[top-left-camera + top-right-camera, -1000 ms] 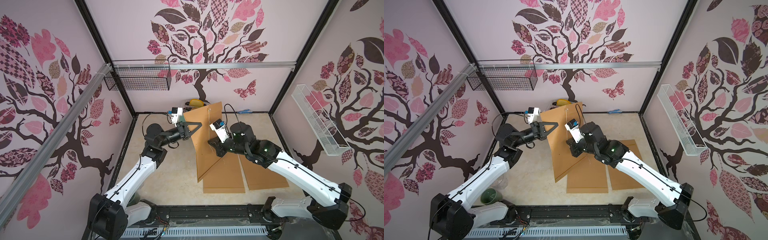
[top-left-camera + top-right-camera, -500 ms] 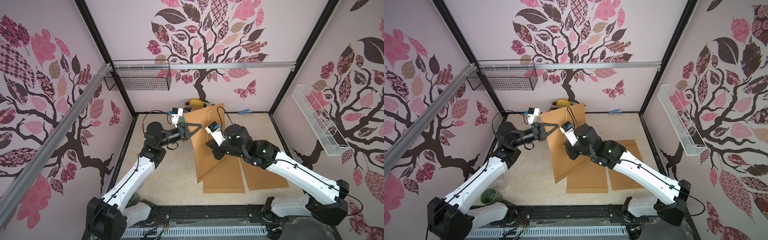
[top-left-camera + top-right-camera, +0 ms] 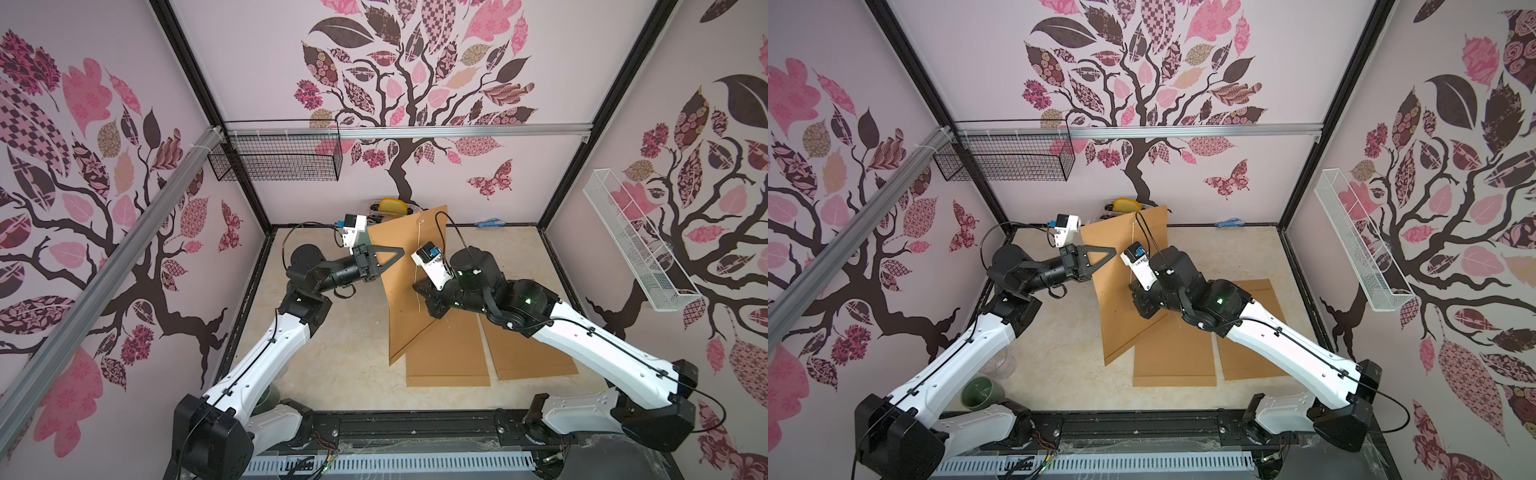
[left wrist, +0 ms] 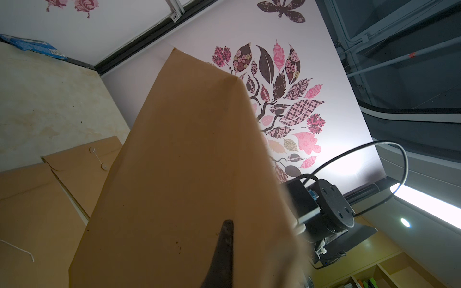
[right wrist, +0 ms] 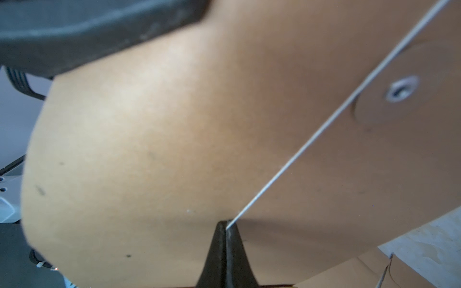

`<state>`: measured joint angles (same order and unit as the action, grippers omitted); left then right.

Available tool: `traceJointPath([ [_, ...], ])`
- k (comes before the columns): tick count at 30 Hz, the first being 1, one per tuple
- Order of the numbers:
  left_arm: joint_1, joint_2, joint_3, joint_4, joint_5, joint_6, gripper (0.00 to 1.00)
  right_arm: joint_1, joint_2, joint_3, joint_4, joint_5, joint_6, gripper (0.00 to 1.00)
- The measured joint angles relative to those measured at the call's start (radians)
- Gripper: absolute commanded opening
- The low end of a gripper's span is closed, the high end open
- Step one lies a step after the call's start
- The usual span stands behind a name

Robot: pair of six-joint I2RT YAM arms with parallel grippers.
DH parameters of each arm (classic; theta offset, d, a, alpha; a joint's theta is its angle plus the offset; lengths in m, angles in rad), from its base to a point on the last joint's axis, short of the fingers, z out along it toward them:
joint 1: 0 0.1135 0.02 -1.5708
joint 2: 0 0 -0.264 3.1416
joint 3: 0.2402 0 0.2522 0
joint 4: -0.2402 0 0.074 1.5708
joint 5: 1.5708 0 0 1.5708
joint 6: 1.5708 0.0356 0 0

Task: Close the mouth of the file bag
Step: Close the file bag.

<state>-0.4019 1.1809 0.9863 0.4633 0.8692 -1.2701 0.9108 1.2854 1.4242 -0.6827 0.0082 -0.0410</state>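
A brown file bag (image 3: 409, 266) (image 3: 1121, 299) is held up in the air in both top views. My left gripper (image 3: 400, 252) (image 3: 1112, 252) is shut on its left edge. In the left wrist view one finger (image 4: 224, 249) lies against the bag's face (image 4: 187, 162) and the other finger is hidden behind the paper. My right gripper (image 5: 227, 224) is shut on the bag's white string (image 5: 324, 129), which runs taut past a metal rivet (image 5: 401, 91). In both top views that gripper (image 3: 432, 297) (image 3: 1142, 303) is in front of the bag's face.
Two more file bags (image 3: 449, 353) (image 3: 528, 353) lie flat on the table under the right arm. A yellow object (image 3: 392, 205) and a blue packet (image 3: 490, 223) sit at the back wall. A green cup (image 3: 982, 392) stands front left. Wire baskets (image 3: 274, 156) (image 3: 636, 241) hang on the walls.
My right gripper has stayed almost in place, with the string still pinched. The left gripper and the bag have barely moved.
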Motion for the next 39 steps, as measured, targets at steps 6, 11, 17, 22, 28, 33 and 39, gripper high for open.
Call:
traceJointPath([
  [6, 0.0, 0.0, 0.0, 0.031, 0.007, -0.034, 0.0, -0.058, -0.007, -0.033, 0.024, -0.05, 0.015, 0.0],
  [11, 0.0, 0.0, 0.0, 0.05, 0.01, -0.051, 0.0, -0.083, -0.027, -0.056, 0.045, -0.086, 0.023, 0.0],
  [17, 0.0, -0.001, 0.0, 0.021, 0.005, -0.023, 0.0, -0.079, -0.036, -0.057, 0.045, -0.124, 0.035, 0.0],
  [22, 0.0, -0.007, 0.0, -0.056, -0.009, 0.023, 0.0, 0.009, -0.016, -0.01, -0.009, -0.008, 0.022, 0.0],
  [28, 0.0, -0.023, 0.001, -0.118, -0.036, 0.064, 0.0, 0.055, 0.015, 0.062, -0.075, 0.152, 0.014, 0.0],
  [33, 0.0, -0.027, 0.002, -0.13, -0.046, 0.07, 0.0, 0.075, 0.024, 0.075, -0.108, 0.22, 0.005, 0.0],
  [39, 0.0, -0.027, 0.002, -0.145, -0.052, 0.067, 0.0, 0.132, 0.076, 0.104, -0.144, 0.285, -0.021, 0.0],
])
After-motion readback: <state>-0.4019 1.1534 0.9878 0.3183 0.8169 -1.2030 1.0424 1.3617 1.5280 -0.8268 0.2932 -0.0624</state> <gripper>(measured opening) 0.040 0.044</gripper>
